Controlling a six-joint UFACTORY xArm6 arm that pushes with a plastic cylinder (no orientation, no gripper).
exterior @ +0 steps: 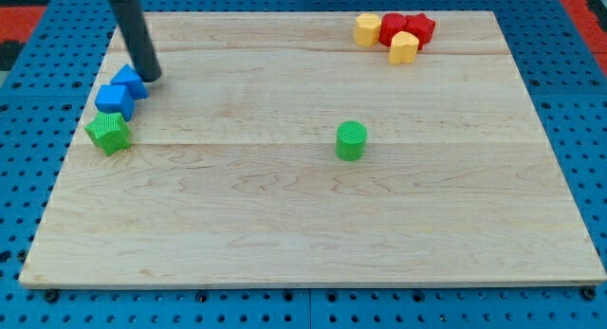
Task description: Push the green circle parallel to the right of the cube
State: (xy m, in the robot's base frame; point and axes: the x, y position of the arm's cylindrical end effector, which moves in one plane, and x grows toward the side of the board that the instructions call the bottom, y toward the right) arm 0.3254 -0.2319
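Observation:
The green circle [351, 140] is a short green cylinder standing alone near the middle of the wooden board [313, 234], slightly to the view's right. A blue cube [114, 100] sits at the view's left edge, with a second blue block [130, 82] touching it just above. My tip [150, 78] is at the view's upper left, right beside the upper blue block on its right side, far to the left of the green circle.
A green star-like block [108, 133] lies just below the blue cube. At the view's top right sit a yellow block [368, 29], two red blocks [394, 27] [420, 27] and another yellow block [404, 46], clustered together.

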